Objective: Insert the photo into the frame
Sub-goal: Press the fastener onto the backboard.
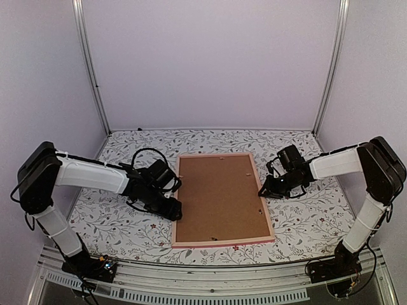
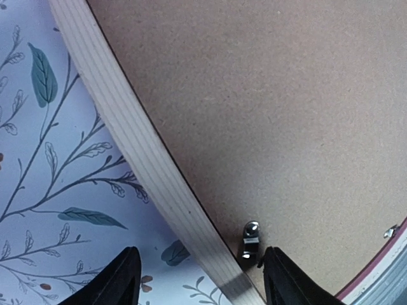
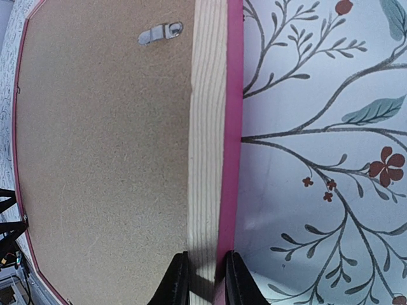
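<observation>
As the frame (image 1: 221, 198) lay face down, we logged right gripper (image 3: 202, 278) clenched on its rail. Left gripper (image 2: 198, 278) gaped, released, astride opposite rail.

Frame (image 1: 222, 242): lg pink thin-railed rectangle, flat, back side up, centre of floral table cover (image 1: 305, 216), long sides running near-far, slightly skewed. Rail backs pale bare wood, outer edge pink. Brown backing board (image 1: 216, 190) fills back; sm metal turn clips (image 3: 160, 32) at rails.
</observation>
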{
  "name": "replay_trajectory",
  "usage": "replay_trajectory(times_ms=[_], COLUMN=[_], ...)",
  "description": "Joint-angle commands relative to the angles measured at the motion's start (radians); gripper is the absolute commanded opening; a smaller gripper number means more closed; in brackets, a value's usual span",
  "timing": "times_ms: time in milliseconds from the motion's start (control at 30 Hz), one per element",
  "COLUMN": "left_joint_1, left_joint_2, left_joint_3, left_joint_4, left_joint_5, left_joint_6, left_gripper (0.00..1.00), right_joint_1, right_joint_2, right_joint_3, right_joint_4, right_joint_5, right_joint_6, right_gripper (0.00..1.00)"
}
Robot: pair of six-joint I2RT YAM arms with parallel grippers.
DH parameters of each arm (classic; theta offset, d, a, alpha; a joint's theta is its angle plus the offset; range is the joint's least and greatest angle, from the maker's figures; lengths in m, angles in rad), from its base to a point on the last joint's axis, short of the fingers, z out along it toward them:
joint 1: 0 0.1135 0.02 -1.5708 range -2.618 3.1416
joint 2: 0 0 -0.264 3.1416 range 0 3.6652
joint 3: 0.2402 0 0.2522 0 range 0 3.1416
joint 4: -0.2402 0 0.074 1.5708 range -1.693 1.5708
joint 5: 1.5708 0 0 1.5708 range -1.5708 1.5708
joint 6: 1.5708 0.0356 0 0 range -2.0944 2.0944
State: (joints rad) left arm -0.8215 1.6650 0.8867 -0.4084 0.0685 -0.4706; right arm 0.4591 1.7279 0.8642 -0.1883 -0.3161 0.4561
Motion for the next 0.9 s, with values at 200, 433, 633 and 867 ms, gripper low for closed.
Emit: replay_trajectory(times_ms=[200,433,633,867], left_joint_1=[-0.037,-0.036,-0.037,-0.036], left_joint_2=[0.042,0.043,0.053,0.045], left_joint_3=[0.039,0.041,0.036,0.021], left_joint_4=[-0.006,-0.002,0.008,0.020], left_joint_5=[-0.041,-0.059,-0.050,-0.037], left_joint_6=[0.020,0.012,0.007,0.009], left_gripper=[0.66,0.54,0.44,0.34], right_joint_1=[0.009,0.009,0.010,0.009], right_joint_2=[0.007,0.007,0.008,0.009], right_joint_3=[-0.037,-0.039,-0.044,-0.050], right_joint_4=[-0.004,0.002,0.002,0.007], right_joint_5=[-0.004,-0.009,-0.008,-0.008], right_joint_6=[0.000,0.001,0.000,0.001], right_gripper=[0.15,0.15,0.14,0.14])
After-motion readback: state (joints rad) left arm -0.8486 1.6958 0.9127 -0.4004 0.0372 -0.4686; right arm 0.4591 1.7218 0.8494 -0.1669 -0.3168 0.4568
